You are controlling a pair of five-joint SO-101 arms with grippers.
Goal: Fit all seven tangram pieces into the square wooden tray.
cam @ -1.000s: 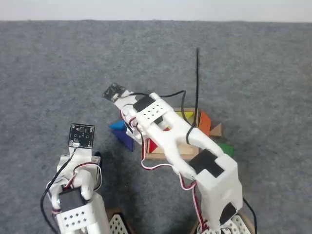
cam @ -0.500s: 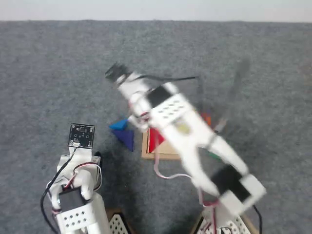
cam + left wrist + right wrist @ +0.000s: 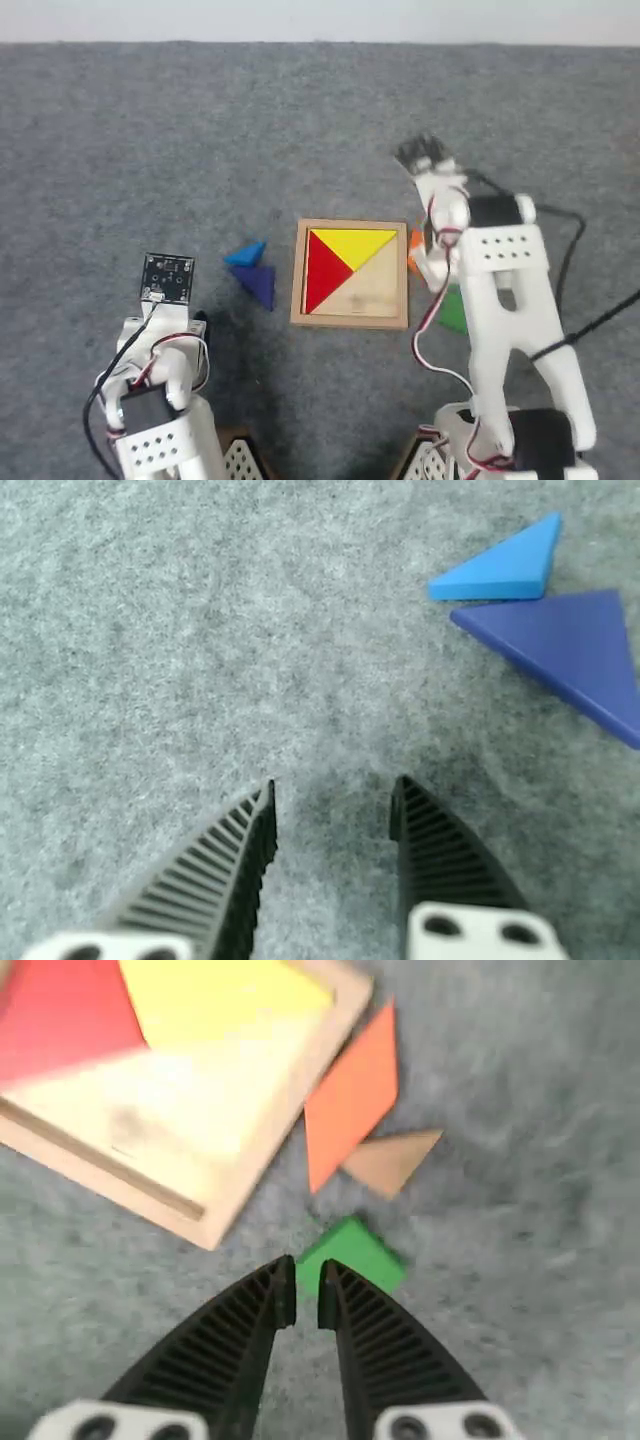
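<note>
The tray point(image 3: 350, 322) has bare wood in its near-right half. The yellow triangle point(image 3: 352, 247) and red triangle point(image 3: 322, 275) fill the far and left parts. Open carpet point(image 3: 150, 130) spreads far of the tray and further left. The light blue triangle point(image 3: 246, 255) and dark blue triangle point(image 3: 258, 284) leave a narrow strip beside the left rim. On the right, the right arm point(image 3: 505, 290) stands over the orange piece point(image 3: 350, 1095), tan triangle point(image 3: 390, 1158) and green piece point(image 3: 350, 1253), which lie close together by the rim.

Red triangle point(image 3: 322, 275), yellow triangle point(image 3: 352, 245) seemingly flush in wooden tray point(image 3: 375, 292)
</note>
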